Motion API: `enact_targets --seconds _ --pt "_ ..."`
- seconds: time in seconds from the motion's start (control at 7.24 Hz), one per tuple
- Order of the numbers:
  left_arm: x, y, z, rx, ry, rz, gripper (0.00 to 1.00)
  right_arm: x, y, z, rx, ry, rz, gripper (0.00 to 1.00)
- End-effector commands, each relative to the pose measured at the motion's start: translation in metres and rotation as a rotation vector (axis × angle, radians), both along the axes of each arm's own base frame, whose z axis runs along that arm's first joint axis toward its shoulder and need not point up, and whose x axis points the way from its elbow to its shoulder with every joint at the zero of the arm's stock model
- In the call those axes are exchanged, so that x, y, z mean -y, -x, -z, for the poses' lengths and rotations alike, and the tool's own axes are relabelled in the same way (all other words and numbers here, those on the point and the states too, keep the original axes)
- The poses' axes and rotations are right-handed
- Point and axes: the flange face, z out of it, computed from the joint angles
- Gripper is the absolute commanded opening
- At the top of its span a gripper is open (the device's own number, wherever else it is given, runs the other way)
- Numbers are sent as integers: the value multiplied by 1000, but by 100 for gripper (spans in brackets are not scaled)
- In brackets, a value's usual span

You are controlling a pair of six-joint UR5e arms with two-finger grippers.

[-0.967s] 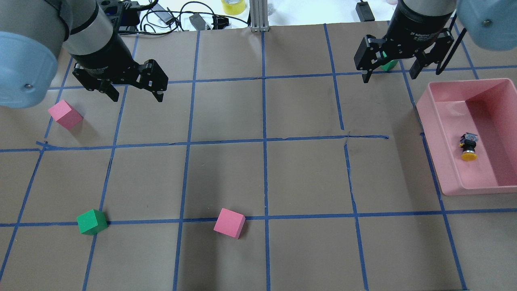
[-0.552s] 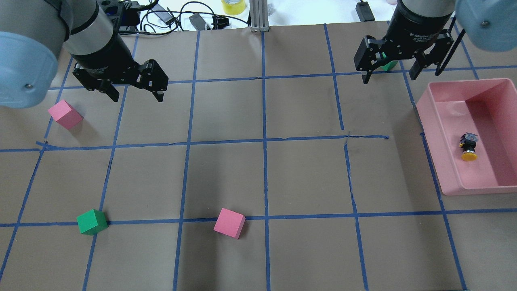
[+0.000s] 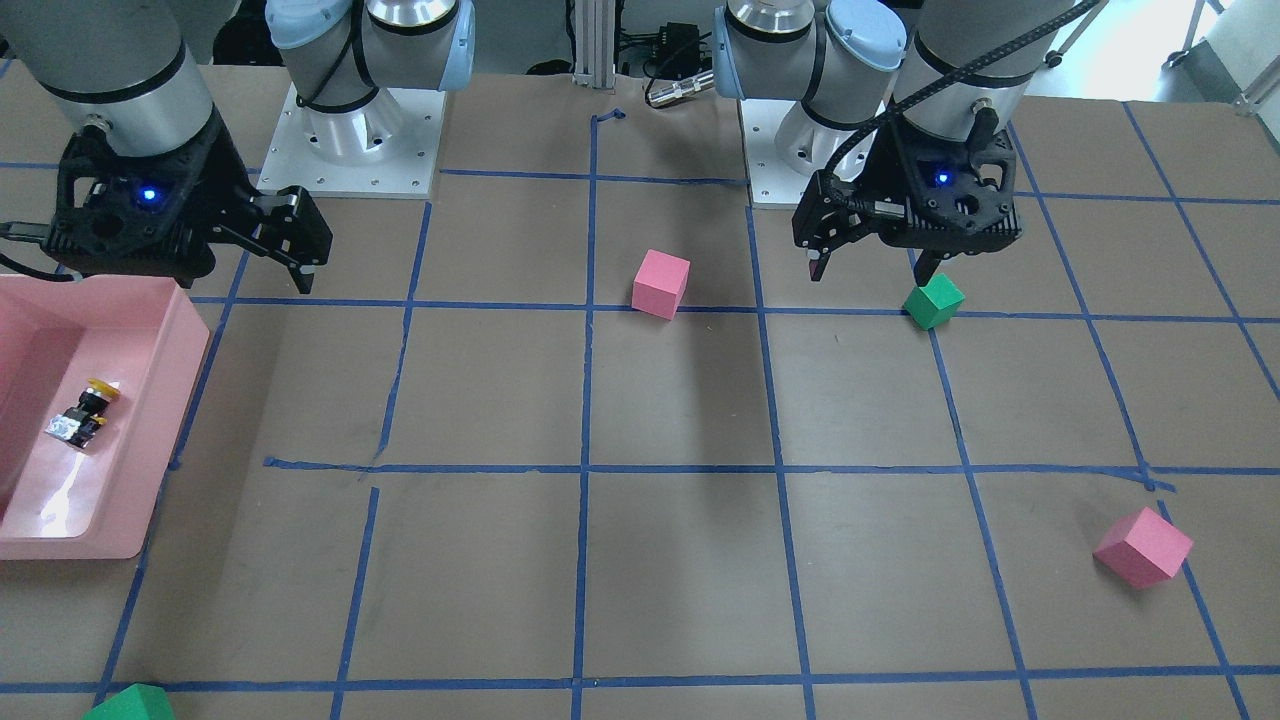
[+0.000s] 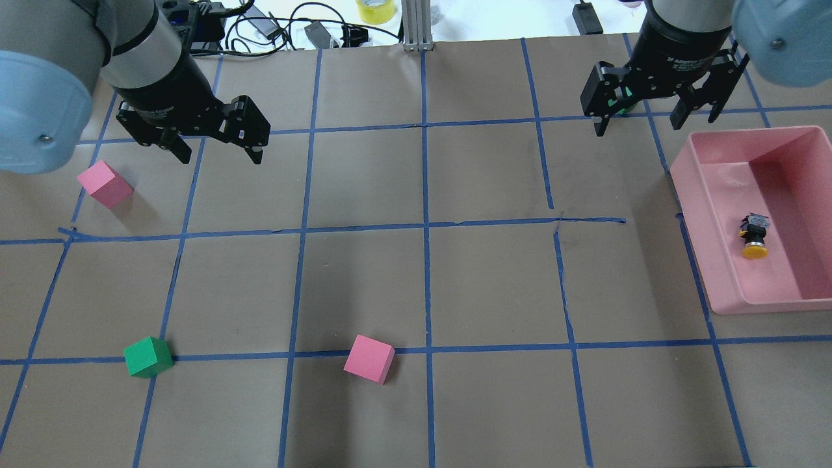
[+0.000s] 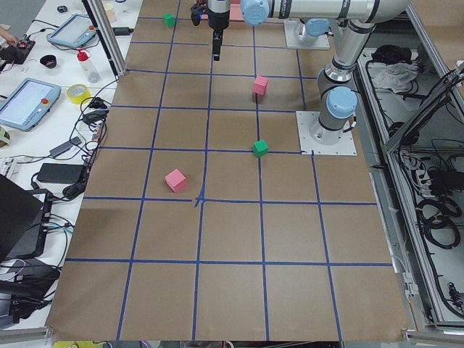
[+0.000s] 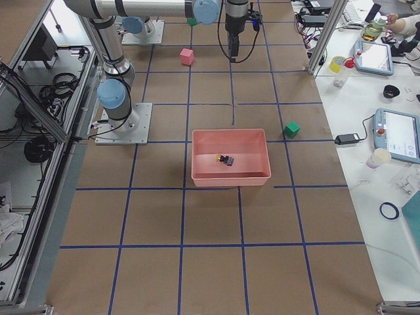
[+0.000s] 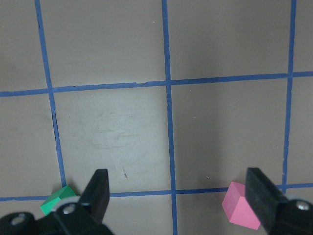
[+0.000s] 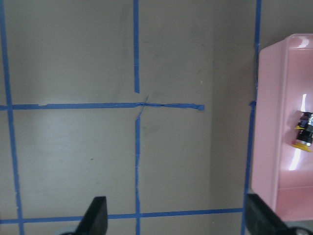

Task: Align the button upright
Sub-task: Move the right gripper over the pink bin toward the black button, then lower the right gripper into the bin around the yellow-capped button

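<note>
The button [image 4: 754, 237] lies on its side on the floor of the pink bin [image 4: 699, 240], its yellow cap towards the robot and its grey contact block away. It also shows in the front view [image 3: 82, 413] and at the right edge of the right wrist view [image 8: 303, 136]. My right gripper [image 4: 637, 127] is open and empty, hanging above the table off the bin's left side, apart from it. My left gripper [image 4: 221, 158] is open and empty over the far left of the table.
On the left are a pink cube [image 4: 104, 184] close to the left gripper and a green cube [image 4: 148, 357]; another pink cube [image 4: 369, 359] lies near the front. A green cube [image 4: 621, 104] sits partly hidden behind the right gripper. Cables and tape lie past the far edge.
My right gripper has shifted a little to the right, towards the bin, still open. The left arm, the button and the cubes have not moved.
</note>
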Motion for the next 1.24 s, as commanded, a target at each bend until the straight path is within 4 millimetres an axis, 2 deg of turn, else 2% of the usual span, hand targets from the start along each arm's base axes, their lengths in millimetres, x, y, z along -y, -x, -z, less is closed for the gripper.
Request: enact_targets --seconds 0.0,0.14,0.28,0.55,0.69,0.97,1.1 --pt "0 0 0 -2 0 0 100 8 93 9 -57 -47 -37 100" --pt "0 0 0 -2 0 0 100 5 146 33 -42 -91 -3 100" --pt "0 0 -1 0 2 0 100 2 197 47 -50 -57 67 100" --pt "0 0 0 0 1 0 100 1 263 106 -51 -49 -52 100" --pt "0 0 -1 0 0 0 100 7 276 135 -38 -34 -33 100" --pt "0 0 0 0 -1 0 100 15 290 173 -13 -73 -13 100" --pt "-1 0 0 1 -1 -1 100 23 294 193 -17 -66 -7 97"
